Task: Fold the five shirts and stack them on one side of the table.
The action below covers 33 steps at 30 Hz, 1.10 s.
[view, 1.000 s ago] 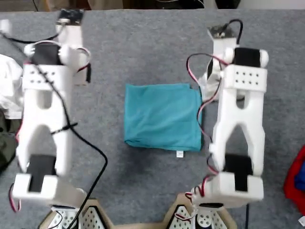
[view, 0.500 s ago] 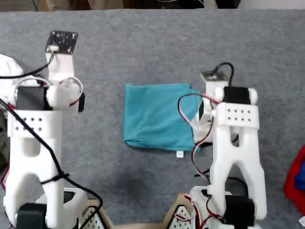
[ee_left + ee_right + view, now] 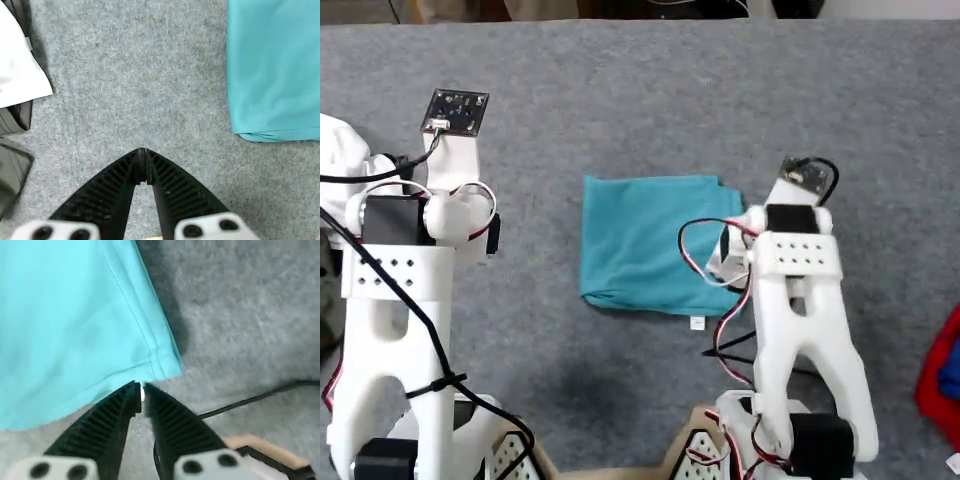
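Left arm: stretched forward, left gripper tips pressed together. Right arm: stretched forward, right gripper closed, angled downward.

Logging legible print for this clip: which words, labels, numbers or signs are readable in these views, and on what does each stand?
No text here can be read.
The white tag by the teal shirt, at its edge: too small to read.
The circuit board on an arm's wrist: markings too small to read.
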Available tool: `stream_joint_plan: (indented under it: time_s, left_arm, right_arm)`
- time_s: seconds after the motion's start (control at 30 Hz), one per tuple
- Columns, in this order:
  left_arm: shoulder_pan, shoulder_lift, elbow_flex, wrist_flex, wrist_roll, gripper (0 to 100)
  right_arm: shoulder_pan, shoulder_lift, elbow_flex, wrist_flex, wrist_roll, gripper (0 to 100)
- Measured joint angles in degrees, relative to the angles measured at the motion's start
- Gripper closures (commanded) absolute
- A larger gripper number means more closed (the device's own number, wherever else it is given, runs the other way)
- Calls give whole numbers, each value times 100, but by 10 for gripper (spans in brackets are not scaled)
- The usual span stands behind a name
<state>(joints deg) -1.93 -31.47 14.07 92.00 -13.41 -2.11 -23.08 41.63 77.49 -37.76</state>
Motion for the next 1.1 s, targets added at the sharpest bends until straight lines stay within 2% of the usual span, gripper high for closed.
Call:
stream_joint_plan:
  time_s: [0.1, 0.27, 0.47, 0.67, 0.8, 1.1]
  left_arm:
    - [0, 0, 0, 0, 0, 980]
    - [0, 0, 9, 0, 0, 980]
    - [0, 0, 9, 0, 0, 980]
    - [0, 0, 9, 0, 0, 980]
    - [0, 0, 9, 0, 0, 980]
    - [0, 0, 9, 0, 0, 980]
  right_arm:
    - [-18, 0, 404, -325, -316, 698]
    - [-422, 0, 536, -501, -668, 747]
    - [-642, 0, 747, -1345, -949, 791]
    - [-651, 0, 1398, -2312, -967, 716]
    - [-651, 0, 1565, -2418, -967, 675]
    - [-642, 0, 1565, -2435, -967, 675]
